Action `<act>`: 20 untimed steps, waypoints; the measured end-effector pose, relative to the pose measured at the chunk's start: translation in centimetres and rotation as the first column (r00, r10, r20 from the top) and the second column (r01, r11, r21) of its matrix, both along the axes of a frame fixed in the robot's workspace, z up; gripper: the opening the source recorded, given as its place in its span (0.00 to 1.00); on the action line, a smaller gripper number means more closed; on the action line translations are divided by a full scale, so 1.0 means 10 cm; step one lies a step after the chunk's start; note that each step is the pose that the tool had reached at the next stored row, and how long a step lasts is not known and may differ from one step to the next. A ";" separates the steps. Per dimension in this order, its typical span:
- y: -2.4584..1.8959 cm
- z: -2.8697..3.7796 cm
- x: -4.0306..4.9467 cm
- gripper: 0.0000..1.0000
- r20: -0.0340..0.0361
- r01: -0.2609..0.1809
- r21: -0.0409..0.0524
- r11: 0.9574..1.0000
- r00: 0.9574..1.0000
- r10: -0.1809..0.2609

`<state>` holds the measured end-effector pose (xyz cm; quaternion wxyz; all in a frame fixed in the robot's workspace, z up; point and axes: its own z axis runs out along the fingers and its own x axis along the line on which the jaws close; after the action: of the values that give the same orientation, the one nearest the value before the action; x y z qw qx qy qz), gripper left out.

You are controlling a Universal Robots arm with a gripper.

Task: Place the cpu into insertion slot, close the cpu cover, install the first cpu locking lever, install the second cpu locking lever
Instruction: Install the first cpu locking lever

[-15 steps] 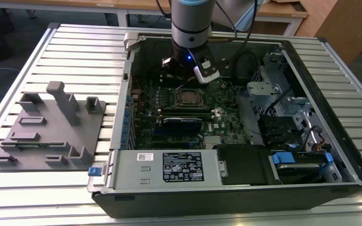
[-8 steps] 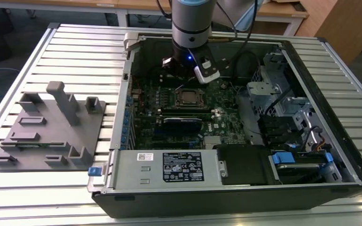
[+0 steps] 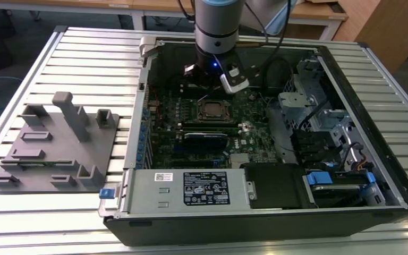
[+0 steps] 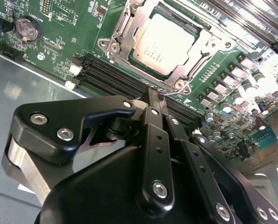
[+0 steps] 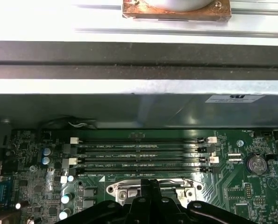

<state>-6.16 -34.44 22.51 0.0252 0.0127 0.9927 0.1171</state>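
The cpu [image 4: 164, 43] lies flat in the insertion slot [image 4: 111, 45] on the green board, its dull silver top showing through the window of the cpu cover [image 4: 202, 44], which lies down over it. A thin wire locking lever [image 4: 195, 65] runs along one side of the socket and ends in a hook near the corner. My gripper [image 4: 153, 95] is shut, its black fingertips just off that hooked corner, with nothing visibly held. In the exterior view the gripper [image 3: 205, 90] hangs over the cpu [image 3: 211, 110]. The first wrist view shows the fingers [image 5: 150, 191] over the slot's rim [image 5: 120, 190].
Black memory slots [image 5: 139, 154] lie right beside the socket. A coin battery [image 4: 26, 28] sits on the board. The open case holds a power supply [image 3: 189, 188] at the front and a drive cage [image 3: 310, 106] at the exterior view's right. A grey fixture block [image 3: 55, 143] stands on the table's left.
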 end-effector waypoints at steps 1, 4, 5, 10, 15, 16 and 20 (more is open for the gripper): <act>0.005 -0.001 0.004 0.10 0.000 0.000 0.000 1.000 1.000 0.000; 0.017 -0.008 0.022 0.10 0.000 0.000 -0.004 1.000 1.000 0.000; 0.021 -0.011 0.025 0.10 0.000 0.000 -0.006 1.000 1.000 0.000; 0.048 -0.026 0.047 0.10 0.000 0.004 -0.015 1.000 1.000 -0.004; 0.065 -0.032 0.086 0.10 0.000 0.015 -0.029 0.999 1.000 -0.015; 0.067 -0.033 0.091 0.10 0.000 0.021 -0.031 0.999 1.000 -0.021; 0.070 -0.043 0.099 0.10 0.001 0.064 -0.037 0.997 0.998 -0.064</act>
<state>-5.16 -33.74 22.09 0.0288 0.0439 0.9938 0.0976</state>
